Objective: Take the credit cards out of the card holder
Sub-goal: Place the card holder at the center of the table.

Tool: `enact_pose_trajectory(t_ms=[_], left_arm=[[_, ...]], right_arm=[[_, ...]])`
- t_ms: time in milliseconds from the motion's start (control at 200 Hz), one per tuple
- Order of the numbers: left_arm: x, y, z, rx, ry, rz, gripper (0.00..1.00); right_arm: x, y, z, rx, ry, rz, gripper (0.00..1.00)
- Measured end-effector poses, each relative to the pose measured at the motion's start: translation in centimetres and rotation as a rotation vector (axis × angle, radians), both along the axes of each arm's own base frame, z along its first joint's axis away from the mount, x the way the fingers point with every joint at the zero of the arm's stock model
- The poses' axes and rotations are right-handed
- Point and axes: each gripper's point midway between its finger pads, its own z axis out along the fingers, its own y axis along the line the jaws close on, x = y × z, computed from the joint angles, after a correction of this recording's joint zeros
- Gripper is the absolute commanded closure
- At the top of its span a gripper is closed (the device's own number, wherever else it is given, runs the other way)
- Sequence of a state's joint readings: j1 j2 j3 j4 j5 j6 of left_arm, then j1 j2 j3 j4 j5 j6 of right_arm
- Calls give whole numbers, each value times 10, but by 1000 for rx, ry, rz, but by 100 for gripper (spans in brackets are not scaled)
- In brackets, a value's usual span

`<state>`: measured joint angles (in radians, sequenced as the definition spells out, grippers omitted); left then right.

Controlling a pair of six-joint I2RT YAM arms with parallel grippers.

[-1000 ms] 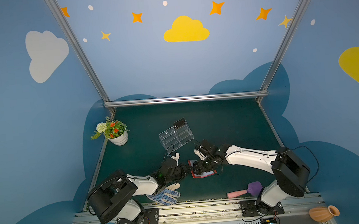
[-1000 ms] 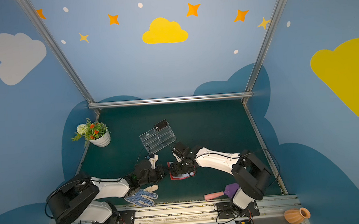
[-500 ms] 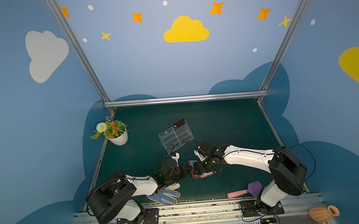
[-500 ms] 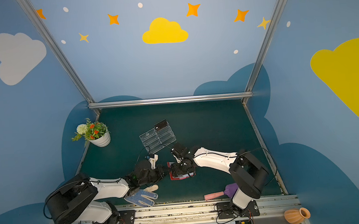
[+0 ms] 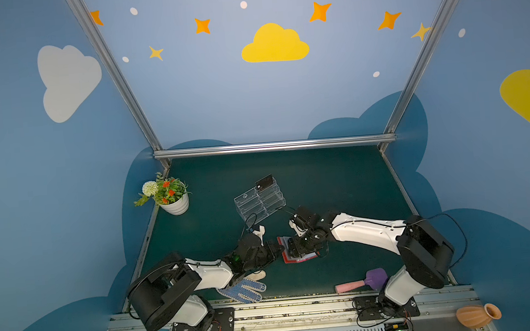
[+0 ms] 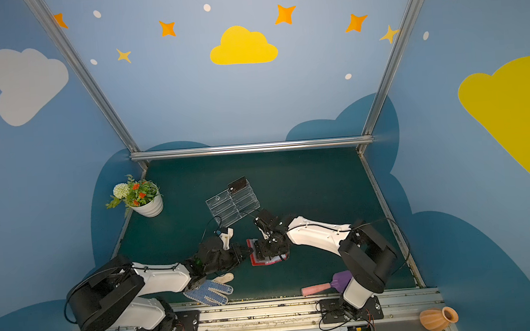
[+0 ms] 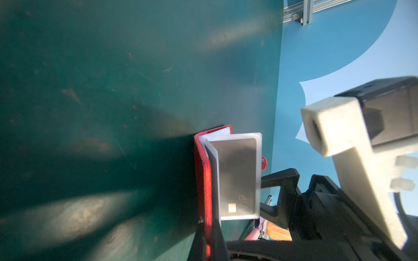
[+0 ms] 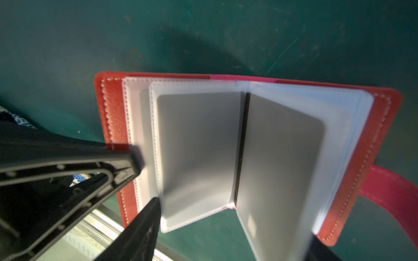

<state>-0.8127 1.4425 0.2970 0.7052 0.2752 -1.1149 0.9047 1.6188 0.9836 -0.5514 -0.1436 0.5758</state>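
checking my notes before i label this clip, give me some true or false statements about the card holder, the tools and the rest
The card holder lies open on the table. True.
A dark card sits on the clear stand. True.
The left tool stands wide open, touching nothing. False: it is shut on the holder's red cover.
The flower pot lies tipped over. False: it stands upright by the table's left edge.
A second card sits inside a sleeve. True.

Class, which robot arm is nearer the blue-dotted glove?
Left. The left arm passes close beside the glove; the right arm reaches in from the opposite side, beyond the card holder.
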Motion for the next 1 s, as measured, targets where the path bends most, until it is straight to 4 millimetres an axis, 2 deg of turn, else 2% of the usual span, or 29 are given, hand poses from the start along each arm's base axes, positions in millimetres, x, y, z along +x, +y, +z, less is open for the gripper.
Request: enact_pose_trajectory(t_ms=[105,340,591,826,1001], left_arm=[[0,0,0,1,0,0,96],[0,2,-7,23,5,6,96],[1,8,-17,59,10,10,96],[-1,12,-24,80,12,7,96],[-1,12,-24,82,9,4,96]], right_arm=[[0,0,1,7,2,-2,27],[2,-8,2,28,10,-25,18],[2,-17,9,112,24,-60,16],[-1,-8,10,171,50,-41,16],[-5,-4,1,164,79,-26,15]])
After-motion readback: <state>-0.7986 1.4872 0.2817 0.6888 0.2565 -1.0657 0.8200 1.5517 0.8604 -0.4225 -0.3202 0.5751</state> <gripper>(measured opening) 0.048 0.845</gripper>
